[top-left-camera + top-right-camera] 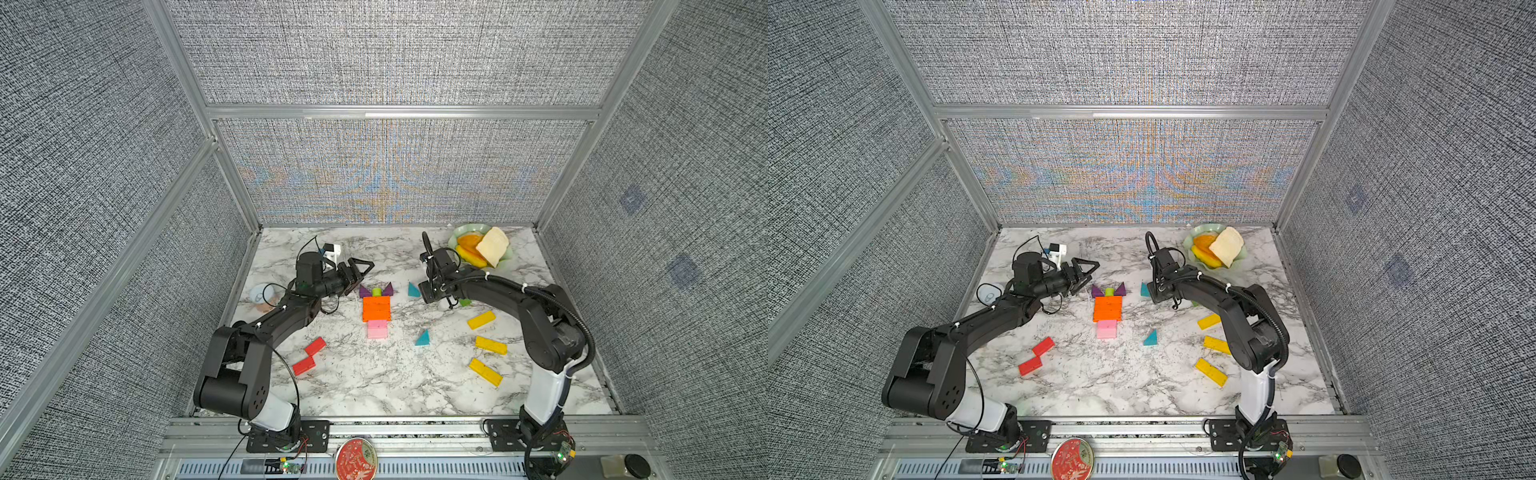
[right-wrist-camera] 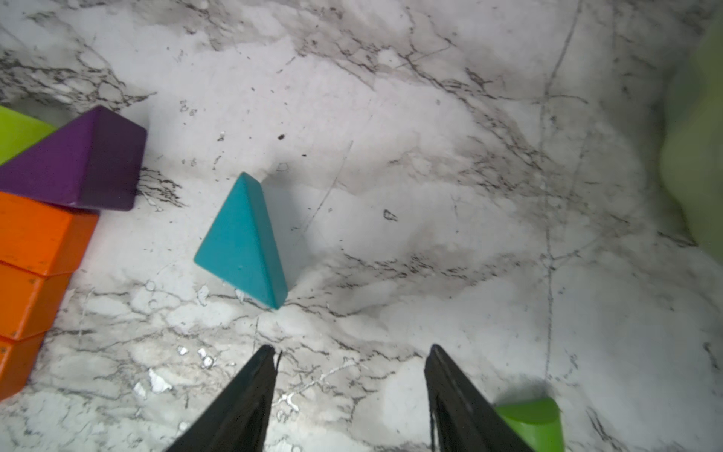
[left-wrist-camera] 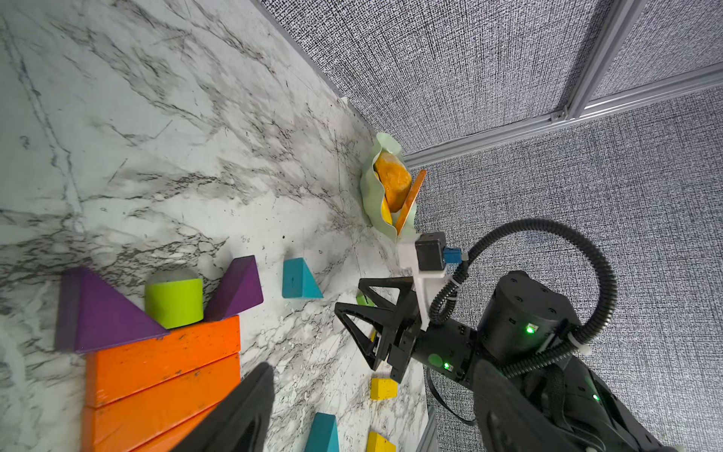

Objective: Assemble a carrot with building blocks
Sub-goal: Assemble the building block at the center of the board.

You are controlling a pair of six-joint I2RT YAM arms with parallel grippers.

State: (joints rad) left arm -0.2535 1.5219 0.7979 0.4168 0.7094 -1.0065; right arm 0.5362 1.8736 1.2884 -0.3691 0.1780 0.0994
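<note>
teal wooden triangle right of orange wooden bars | likely light, stiff, slick; pinch flat faces | left jaws, right jaws apart

Left arm, black with a white base link, reaches forward and inward with its elbow bent. Its black parallel left gripper lies nearly level, triangular fingers apart and empty. Right arm, likewise black and white, arches inward. Its right gripper points downward, jaws apart, holding nothing.
</note>
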